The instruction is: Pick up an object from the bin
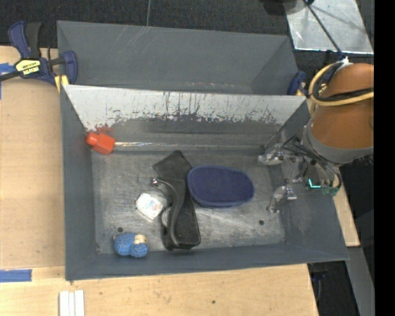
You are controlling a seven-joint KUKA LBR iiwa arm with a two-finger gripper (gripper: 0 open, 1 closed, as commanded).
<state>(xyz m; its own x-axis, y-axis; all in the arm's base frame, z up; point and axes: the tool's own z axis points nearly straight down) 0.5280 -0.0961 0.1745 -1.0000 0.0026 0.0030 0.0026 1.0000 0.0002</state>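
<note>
An orange block (100, 142) lies at the far left corner, and a blue ball (130, 245) sits near left. Right of them, a small white lump (149, 205) touches a black tool with a curved handle, which meets the blue oval pad (220, 185) in the middle. The gripper (275, 178) hangs just right of the pad, spread and empty, close to the bin's right wall (316, 222). The pad is the likeliest pick. Being broad and flat, it may slip out of a shallow pinch, or the claw may scrape the wall.

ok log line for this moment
gripper open | holding nothing | right side of bin | nearest: blue oval pad
</note>
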